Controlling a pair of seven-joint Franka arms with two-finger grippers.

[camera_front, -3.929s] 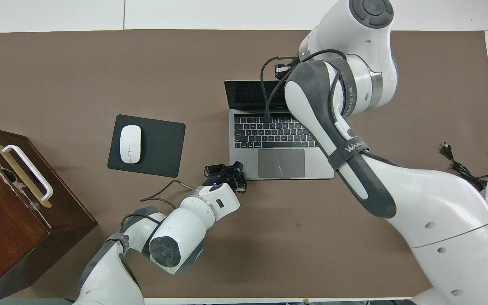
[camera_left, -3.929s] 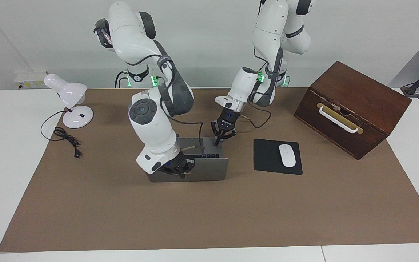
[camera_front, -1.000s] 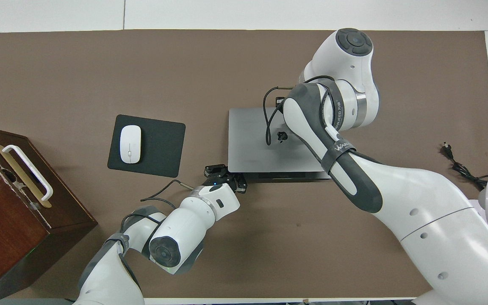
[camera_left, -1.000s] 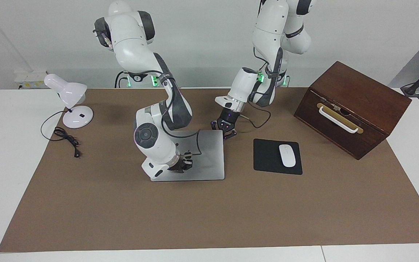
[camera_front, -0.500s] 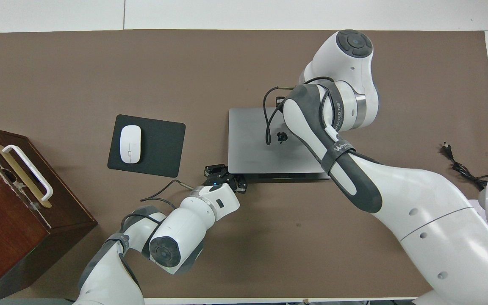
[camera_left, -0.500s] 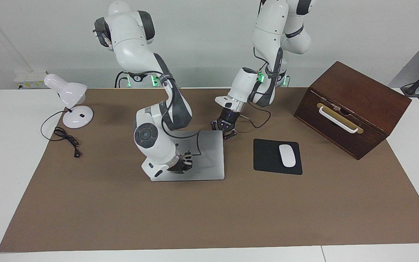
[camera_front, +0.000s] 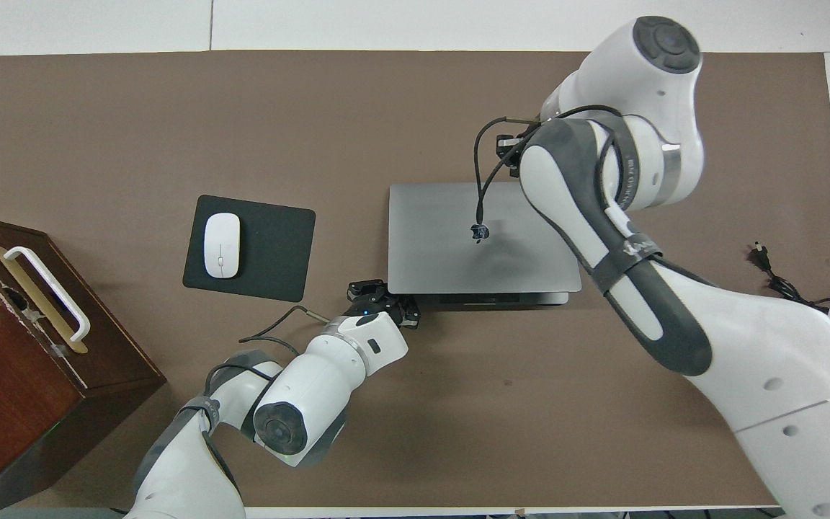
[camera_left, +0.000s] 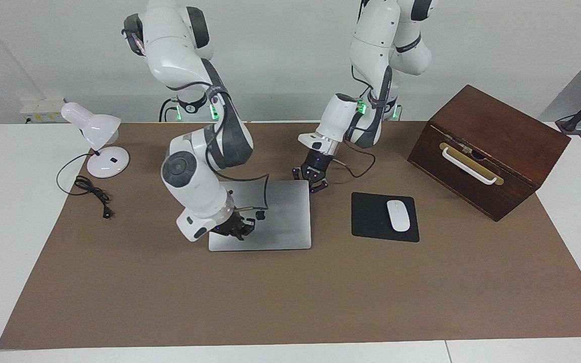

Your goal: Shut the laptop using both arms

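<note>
Facing view: laptop (camera_left: pixel 283 217) lid down, left gripper (camera_left: pixel 315 185) and right gripper (camera_left: pixel 235 231) both pinched together.

An apple logo (camera_front: pixel 479 232) marks the laptop (camera_front: pixel 429 238) lid; the lettering on the arm's band (camera_front: pixel 635 249) is unreadable.

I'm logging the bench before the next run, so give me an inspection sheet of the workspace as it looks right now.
Surface: brown mat on white table.
Job's things: laptop lid down, flat.
Clutter: mouse on black mouse pad; wooden box; desk lamp.
Grippers: right gripper over the lid, jaws shut; left gripper at the laptop's corner nearest the robots, jaws shut.
Cables: lamp cord loose on the mat.
Surroundings: white wall; power strip behind the lamp; black stands at both edges.
</note>
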